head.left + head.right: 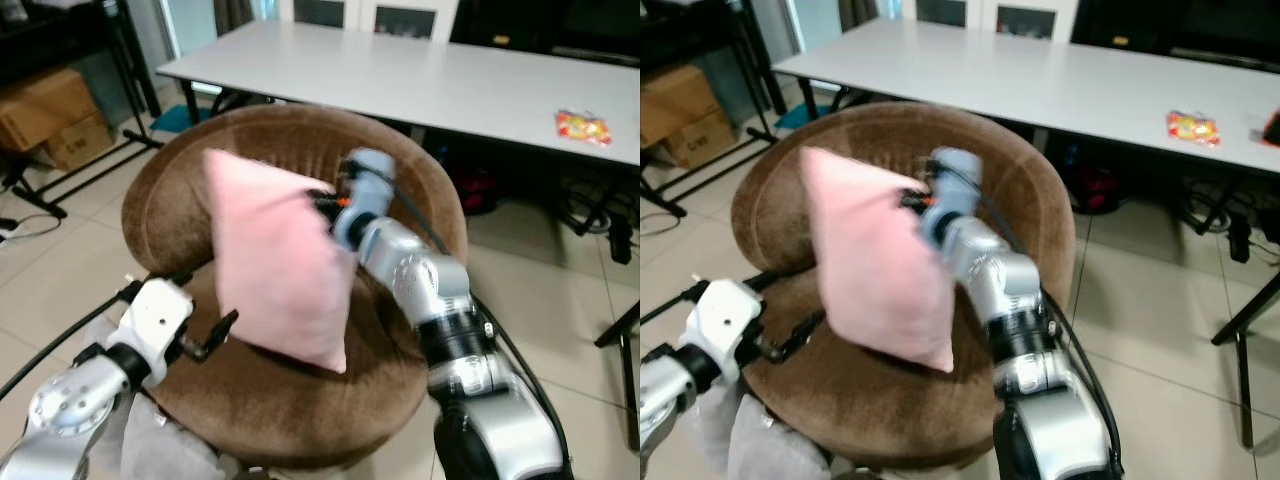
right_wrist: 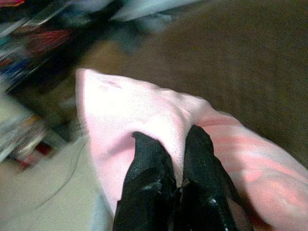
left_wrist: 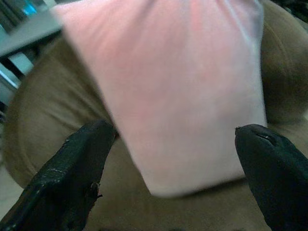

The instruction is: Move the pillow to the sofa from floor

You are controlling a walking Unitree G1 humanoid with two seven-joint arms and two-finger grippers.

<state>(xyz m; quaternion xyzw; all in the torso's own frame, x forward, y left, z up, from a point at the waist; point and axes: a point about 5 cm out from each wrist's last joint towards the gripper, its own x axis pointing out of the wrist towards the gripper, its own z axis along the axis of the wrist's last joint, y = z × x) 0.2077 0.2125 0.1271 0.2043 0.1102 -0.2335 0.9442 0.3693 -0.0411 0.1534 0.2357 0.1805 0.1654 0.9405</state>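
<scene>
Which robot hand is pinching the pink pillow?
The right gripper: its jaws pinch the pink pillow over the brown sofa. The left gripper is open, beside it.

Head stereo pair: aimed forward and down from above at the round brown sofa [image 1: 300,400], sharing pillow [image 1: 875,265] and white table [image 1: 450,85]. Wrist views: close range, along each gripper's black fingers [image 3: 77,173], onto that pillow.

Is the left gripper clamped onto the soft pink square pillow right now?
No, the left gripper is open, its black fingers spread apart short of the soft pink square pillow.
</scene>
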